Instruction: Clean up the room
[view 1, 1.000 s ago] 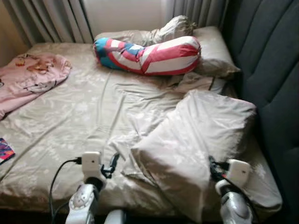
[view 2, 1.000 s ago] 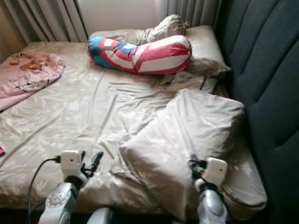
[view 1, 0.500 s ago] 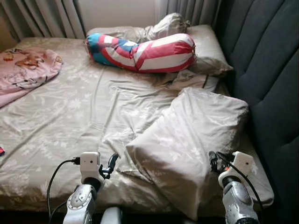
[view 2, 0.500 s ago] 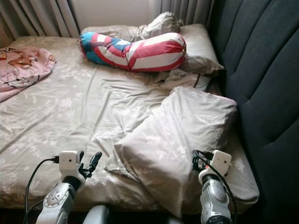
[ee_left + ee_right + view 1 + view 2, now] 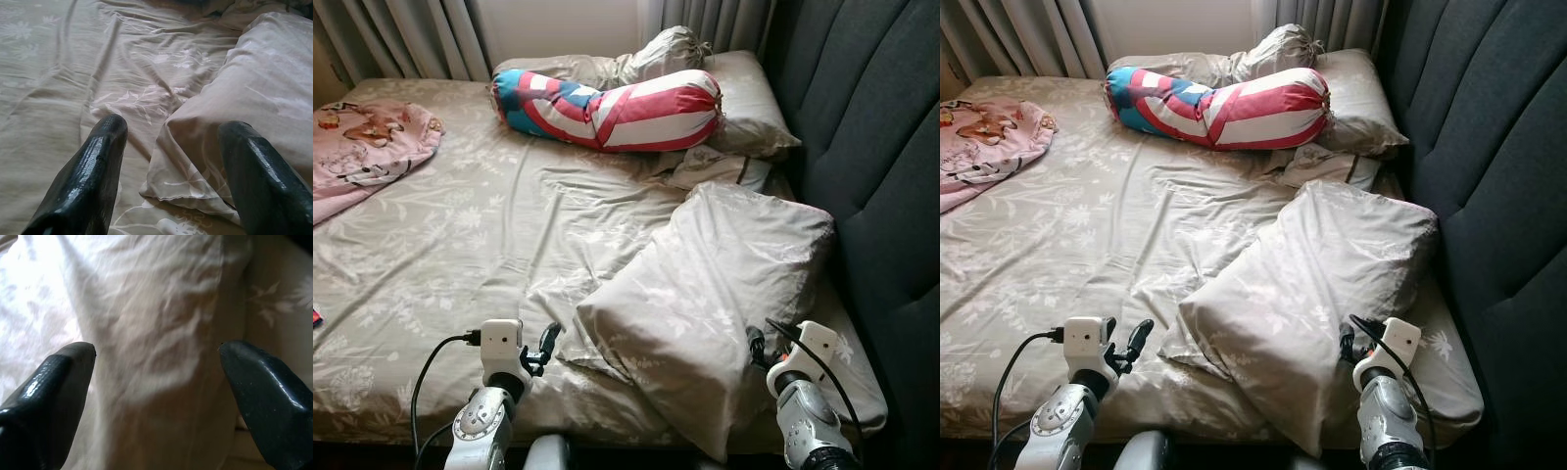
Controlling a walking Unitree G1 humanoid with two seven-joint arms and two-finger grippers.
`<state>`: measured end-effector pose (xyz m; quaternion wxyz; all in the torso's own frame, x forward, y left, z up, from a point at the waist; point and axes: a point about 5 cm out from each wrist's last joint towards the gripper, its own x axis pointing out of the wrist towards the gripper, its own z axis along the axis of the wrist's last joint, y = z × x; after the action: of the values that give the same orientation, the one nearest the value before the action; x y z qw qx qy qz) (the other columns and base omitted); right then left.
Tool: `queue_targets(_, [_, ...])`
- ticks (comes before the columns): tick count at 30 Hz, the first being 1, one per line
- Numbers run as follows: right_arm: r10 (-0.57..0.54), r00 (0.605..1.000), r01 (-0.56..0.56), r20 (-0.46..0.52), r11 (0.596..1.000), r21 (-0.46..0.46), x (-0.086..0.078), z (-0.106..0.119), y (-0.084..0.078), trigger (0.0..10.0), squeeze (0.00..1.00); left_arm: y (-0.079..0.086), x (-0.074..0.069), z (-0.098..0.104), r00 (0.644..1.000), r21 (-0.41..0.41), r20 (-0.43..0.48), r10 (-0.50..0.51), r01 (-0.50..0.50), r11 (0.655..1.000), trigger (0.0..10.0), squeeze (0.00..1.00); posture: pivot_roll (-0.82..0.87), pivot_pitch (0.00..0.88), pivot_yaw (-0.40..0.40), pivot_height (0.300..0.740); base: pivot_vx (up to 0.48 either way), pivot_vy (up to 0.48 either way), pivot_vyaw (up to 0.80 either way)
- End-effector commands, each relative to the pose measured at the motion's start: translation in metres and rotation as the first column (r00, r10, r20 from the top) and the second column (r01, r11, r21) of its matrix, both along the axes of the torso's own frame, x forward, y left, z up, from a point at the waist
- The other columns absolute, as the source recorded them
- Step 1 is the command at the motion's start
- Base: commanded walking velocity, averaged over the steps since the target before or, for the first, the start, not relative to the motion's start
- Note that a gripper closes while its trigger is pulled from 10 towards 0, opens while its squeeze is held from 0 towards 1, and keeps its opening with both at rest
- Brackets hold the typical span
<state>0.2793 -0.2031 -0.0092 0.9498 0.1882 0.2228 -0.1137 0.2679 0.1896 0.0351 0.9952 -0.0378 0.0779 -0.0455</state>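
Two pincers frame a rumpled bed (image 5: 460,245) whose beige floral sheet runs from the near edge to the curtains at the far side, with a dark padded headboard (image 5: 891,176) along the right. A large beige pillow (image 5: 705,284) lies askew on the right half of the bed, its near corner drooping toward the edge and its far end close to the headboard. A red, white and blue bolster (image 5: 607,108) lies across the far end in front of more pillows, and a pink blanket (image 5: 367,147) is bunched at the far left. The left pincer (image 5: 171,147) hovers released just beside the pillow's near-left corner, fingers spread to either side of the hem. The right pincer (image 5: 156,357) is likewise released, splayed over the pillow's near-right flank and not yet gripping it. The step in hand appears to be lifting the pillow to square it against the headboard. Doing it well likely means closing both pincers on thick folds of fabric and stuffing, not just the thin hem, then raising both sides evenly so it does not sag or drag the sheet.
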Motion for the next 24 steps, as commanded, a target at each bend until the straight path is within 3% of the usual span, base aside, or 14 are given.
queue_targets(1, [0.009, 1.0, -0.009, -0.011, 1.0, 0.024, 0.001, -0.001, 0.004, 10.0, 0.0, 0.002, -0.002, -0.004, 1.0, 0.011, -0.024, -0.007, 0.008, 1.0, 10.0, 0.0, -0.04, 0.071, -0.012, 0.649, 0.0, 0.0, 0.0])
queue_targets(4, [0.044, 0.999, -0.044, 0.003, 0.994, 0.1, 0.003, -0.001, 0.014, 10.0, 0.0, 0.004, -0.002, -0.002, 1.0, 0.013, -0.02, -0.006, 0.006, 1.0, 10.0, 0.0, -0.03, 0.076, -0.01, 0.649, 0.0, 0.0, 0.0])
queue_targets(10, [0.069, 0.996, -0.066, -0.048, 0.995, 0.076, 0.003, -0.005, 0.021, 10.0, 0.0, 0.007, -0.004, -0.002, 1.0, 0.019, -0.025, -0.008, 0.008, 1.0, 10.0, 0.0, -0.02, 0.094, -0.002, 0.649, 0.0, 0.0, 0.0])
queue_targets(24, [-0.032, 0.996, 0.035, -0.08, 0.999, 0.029, -0.002, -0.008, 0.012, 10.0, 0.0, 0.012, -0.007, -0.002, 0.999, 0.042, -0.034, -0.008, 0.01, 0.999, 10.0, 0.0, -0.02, 0.112, 0.01, 0.649, 0.0, 0.0, 0.0])
